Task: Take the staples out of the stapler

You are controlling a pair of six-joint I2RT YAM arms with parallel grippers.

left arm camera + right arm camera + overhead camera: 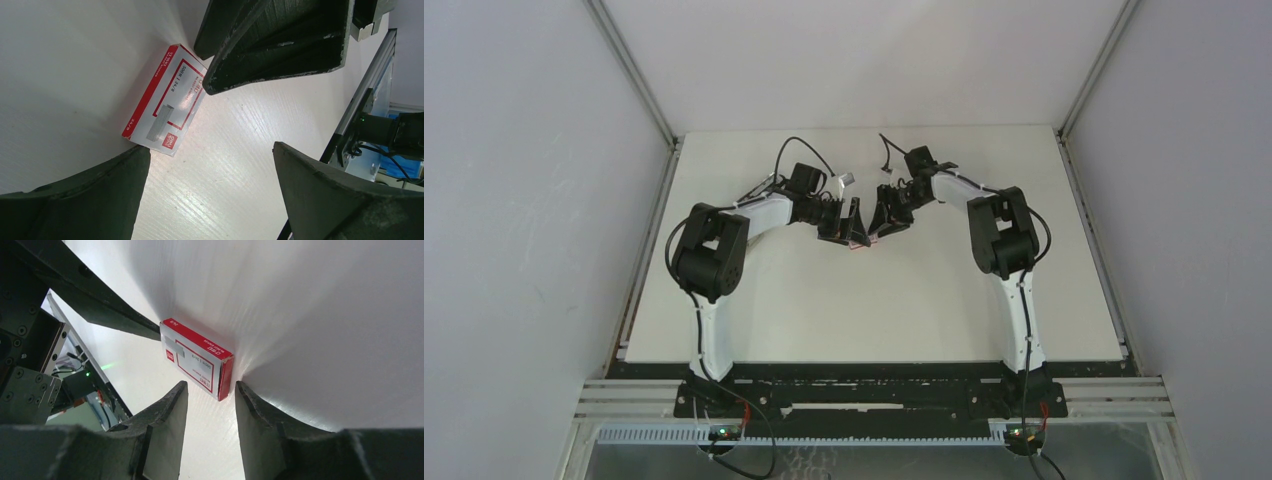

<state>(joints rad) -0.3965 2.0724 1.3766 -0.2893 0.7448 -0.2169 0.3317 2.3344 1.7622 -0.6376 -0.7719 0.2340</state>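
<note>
Nowhere do we see staples, and the stapler seems to show only in part, behind the left arm: left jaws gape, right jaws half-open, both empty, beside a staple box (pixel 165 100); the strip, we judge, is light and brittle, best pinched by its long sides.

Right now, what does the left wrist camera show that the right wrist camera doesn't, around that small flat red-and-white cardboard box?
Only left wrist: the left gripper spread wide and empty, and the right gripper close beside the small flat red-and-white cardboard box. Only right wrist: the box's solid red short end, just beyond the right gripper's narrower, empty gap. Both: the box lying flat on the white table, printed face up.
</note>
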